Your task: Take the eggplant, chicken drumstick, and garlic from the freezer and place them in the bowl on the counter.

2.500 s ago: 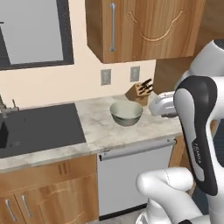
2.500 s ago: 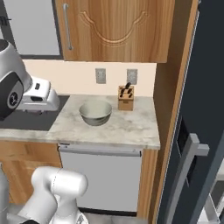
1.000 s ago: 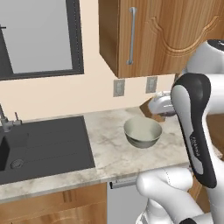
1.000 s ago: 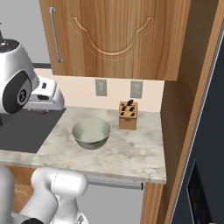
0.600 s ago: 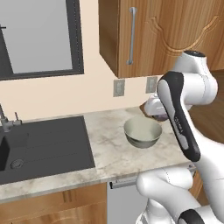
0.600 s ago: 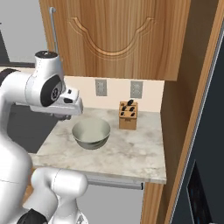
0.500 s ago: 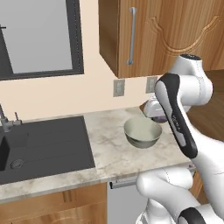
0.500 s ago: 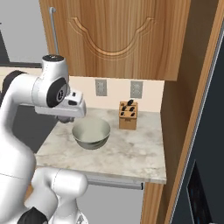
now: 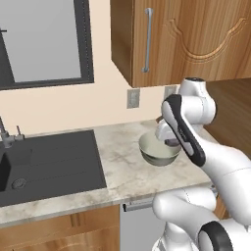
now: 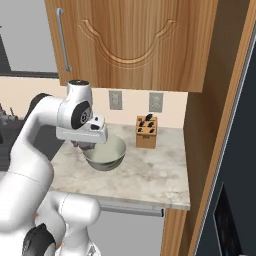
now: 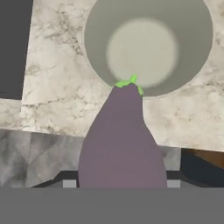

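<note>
- The jaws were pinched on the eggplant (image 11: 122, 140), held partly apart by its broad body; in the hand view the fingertips showed on either side of the fruit, and its long axis ran out along the gripper's (image 11: 121, 186) line, the green stem end leading.
- At far left in the base views, the black sink (image 9: 49, 162) sat in the counter (image 9: 120, 164), well apart from the action.
- Moving right, the bowl (image 9: 158, 149) stood on the counter with the gripper (image 10: 86, 144) just above its near rim; the stem tip overlapped that rim in the hand view, while the body of the eggplant lay short of the bowl's middle (image 11: 146, 46).
- The bowl looked empty, so by that reading the drumstick and garlic were not yet delivered.
- Judged from this, the release called for a short reach farther over the bowl, so the fruit would fall inside rather than tip off the rim.
- At right, a knife block (image 10: 146, 132) stood beyond the bowl, clear of the arm.
</note>
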Tool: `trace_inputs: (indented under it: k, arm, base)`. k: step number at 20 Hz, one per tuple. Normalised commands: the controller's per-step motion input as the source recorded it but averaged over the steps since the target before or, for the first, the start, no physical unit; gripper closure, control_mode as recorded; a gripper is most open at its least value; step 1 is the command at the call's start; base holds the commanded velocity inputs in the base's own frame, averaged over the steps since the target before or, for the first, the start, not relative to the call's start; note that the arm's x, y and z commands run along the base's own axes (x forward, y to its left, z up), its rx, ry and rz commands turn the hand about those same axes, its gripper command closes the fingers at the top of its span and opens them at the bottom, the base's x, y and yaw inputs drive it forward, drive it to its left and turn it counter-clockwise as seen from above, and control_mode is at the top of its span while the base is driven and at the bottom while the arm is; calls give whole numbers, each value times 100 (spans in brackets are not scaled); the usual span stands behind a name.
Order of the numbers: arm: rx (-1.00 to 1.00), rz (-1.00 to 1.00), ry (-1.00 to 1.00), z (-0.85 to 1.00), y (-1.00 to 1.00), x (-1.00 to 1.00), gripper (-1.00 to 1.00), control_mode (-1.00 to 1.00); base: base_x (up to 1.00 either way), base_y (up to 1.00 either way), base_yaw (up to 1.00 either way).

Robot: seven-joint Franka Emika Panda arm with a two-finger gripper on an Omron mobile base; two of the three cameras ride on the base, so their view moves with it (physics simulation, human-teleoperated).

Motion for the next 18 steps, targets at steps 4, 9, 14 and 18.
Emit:
trace_inputs:
  k: [4, 9, 14, 18]
  arm:
    - [-5, 0, 3, -44, -1, 33, 100, -100]
    - [-2, 0, 0, -26, -2, 47, 100, -100]
    - [0, 0, 4, -45, -11, 58, 100, -100]
    - [0, 0, 10, -47, -8, 60, 100, -100]
  base:
    - [0, 0, 0]
    - [0, 0, 0]
    - [0, 0, 0]
    - [0, 0, 0]
